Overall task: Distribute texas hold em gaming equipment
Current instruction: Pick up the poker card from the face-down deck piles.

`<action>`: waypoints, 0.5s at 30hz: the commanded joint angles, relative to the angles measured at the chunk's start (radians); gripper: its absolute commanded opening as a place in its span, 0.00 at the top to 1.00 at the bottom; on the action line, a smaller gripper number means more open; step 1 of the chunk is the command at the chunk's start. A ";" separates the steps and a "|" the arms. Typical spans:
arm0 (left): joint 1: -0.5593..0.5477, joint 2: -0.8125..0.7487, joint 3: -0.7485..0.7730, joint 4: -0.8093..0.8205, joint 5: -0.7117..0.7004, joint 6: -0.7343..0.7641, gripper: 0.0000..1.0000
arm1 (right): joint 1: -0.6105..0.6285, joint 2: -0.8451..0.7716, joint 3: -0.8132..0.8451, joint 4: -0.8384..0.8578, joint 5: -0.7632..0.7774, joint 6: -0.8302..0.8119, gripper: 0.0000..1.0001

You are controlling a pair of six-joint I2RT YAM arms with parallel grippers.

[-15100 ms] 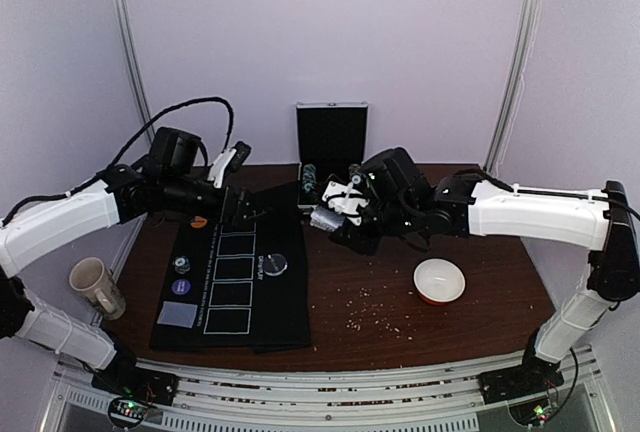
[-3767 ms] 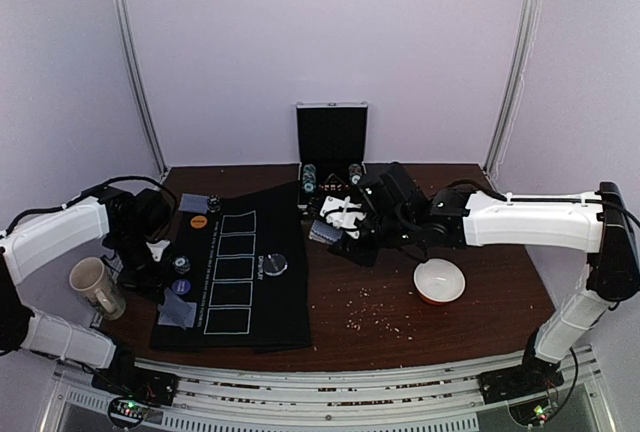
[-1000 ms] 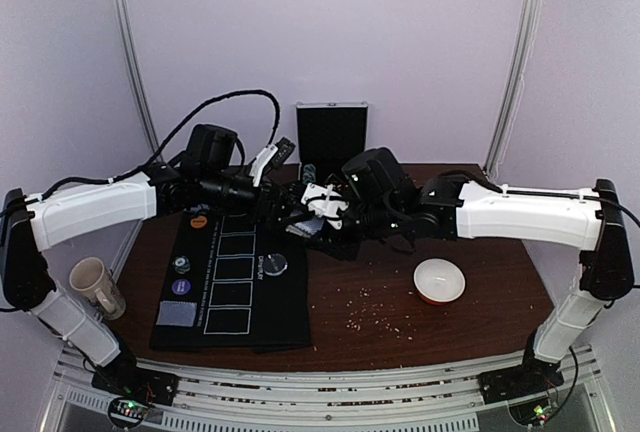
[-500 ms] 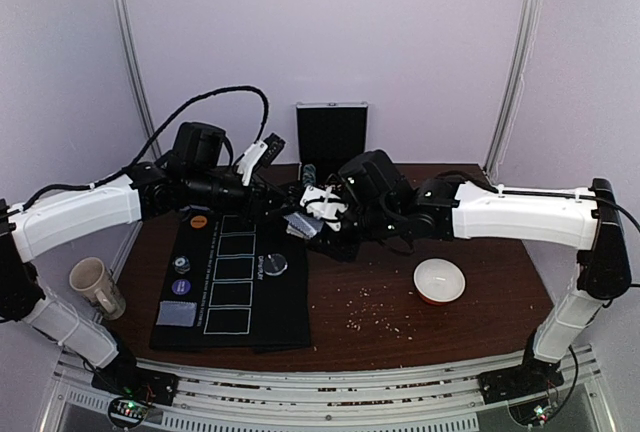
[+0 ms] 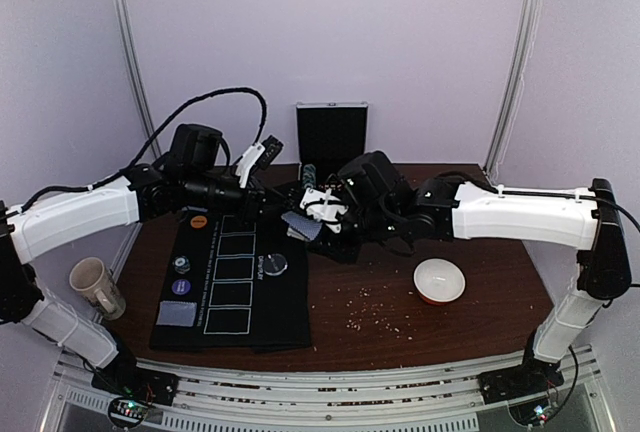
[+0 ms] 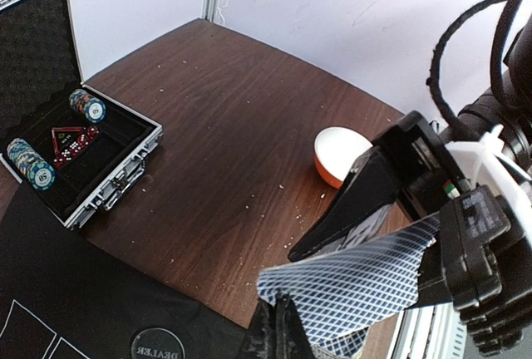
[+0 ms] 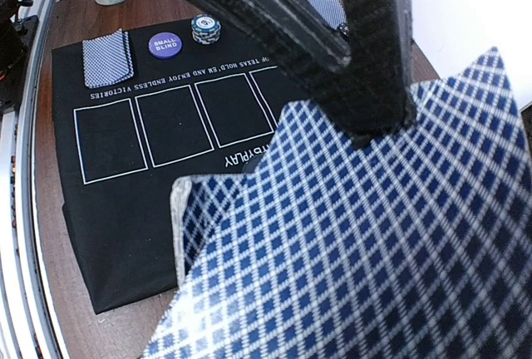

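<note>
Blue-diamond top card [image 6: 349, 280] sits half slid off the deck [image 7: 241, 292], in the air by the far corner of the black mat [image 5: 255, 302]. Left gripper [image 6: 276, 326] pinches its corner shut; right gripper [image 7: 357, 93] clamps the deck. Judgement: draw flat and slowly along the deck face, so only one card leaves

Brown wooden table [image 5: 478, 320], black mat [image 5: 278, 314], open case [image 5: 331, 134], bowl [image 5: 439, 280], mug [image 5: 95, 285]
</note>
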 commanded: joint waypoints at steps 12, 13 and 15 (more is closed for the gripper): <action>0.001 -0.028 -0.021 0.066 0.109 0.000 1.00 | 0.007 -0.017 0.013 0.018 0.009 -0.005 0.51; 0.002 -0.024 -0.018 0.060 0.104 0.001 1.00 | 0.007 -0.019 0.010 0.019 0.006 -0.007 0.51; 0.002 -0.017 -0.007 0.042 0.093 0.006 0.95 | 0.006 -0.025 0.005 0.027 0.002 -0.010 0.51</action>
